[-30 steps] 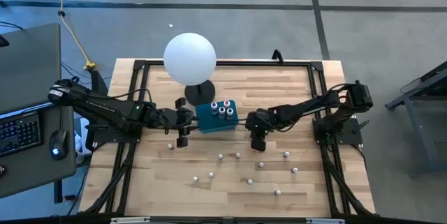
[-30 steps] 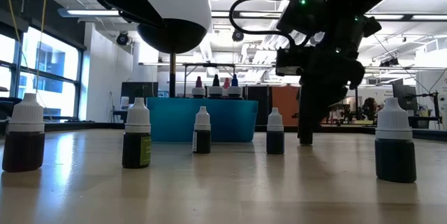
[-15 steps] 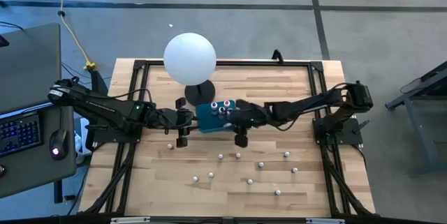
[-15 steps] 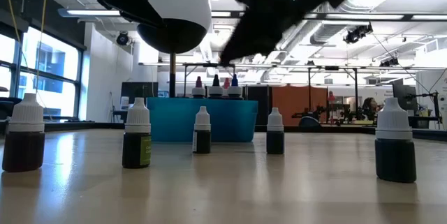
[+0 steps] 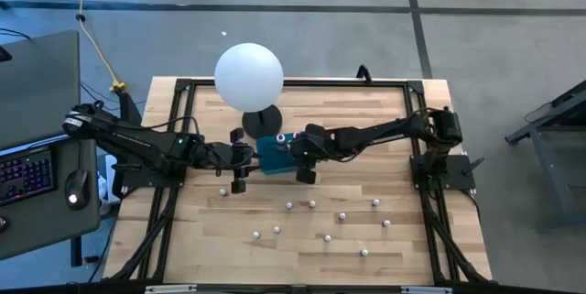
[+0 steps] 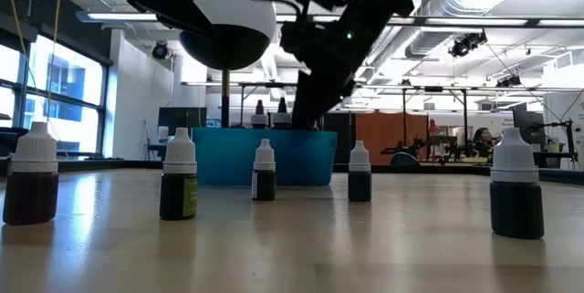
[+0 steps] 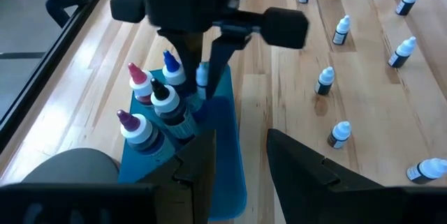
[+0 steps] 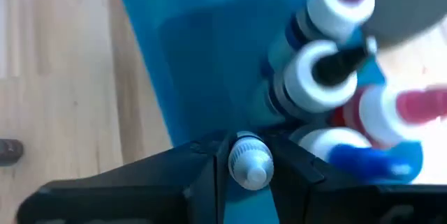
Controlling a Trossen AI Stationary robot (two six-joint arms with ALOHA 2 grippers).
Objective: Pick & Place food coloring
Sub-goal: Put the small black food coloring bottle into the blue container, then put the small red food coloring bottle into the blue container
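The food coloring is several tiny dropper bottles. Some stand in the teal box [image 5: 275,160] [image 7: 225,137], with red [image 7: 137,76], blue [image 7: 170,62] and black [image 7: 160,93] caps. Others stand loose on the wood nearer the table's near edge, such as bottle [image 5: 312,204] and bottle [image 6: 264,171]. My right gripper [image 5: 303,155] [image 8: 250,162] is over the box's right part, shut on one bottle. My left gripper [image 5: 245,159] [image 7: 241,162] is open at the box's left end, one finger over the box and one beside it. My right gripper pinches a bottle by its whitish cap [image 8: 250,160] between the two fingers, coming from above and pointing down. The bottle [image 7: 202,77] hangs upright below the fingers, beside the blue-capped one; its lower end is hidden among the bottles. My left gripper: I cannot tell whether it touches the box.
The white ball lamp [image 5: 248,76] stands on its dark base [image 5: 265,120] just beyond the box. Black frame rails [image 5: 302,81] run along the table's edges. Loose bottles are scattered over the near half, with bare wood [image 5: 385,138] to the right of the box.
My right gripper has risen from the table among the loose bottles to the right of the box. It has swung toward the table's left and come down over the box's right part. The left arm has kept still.
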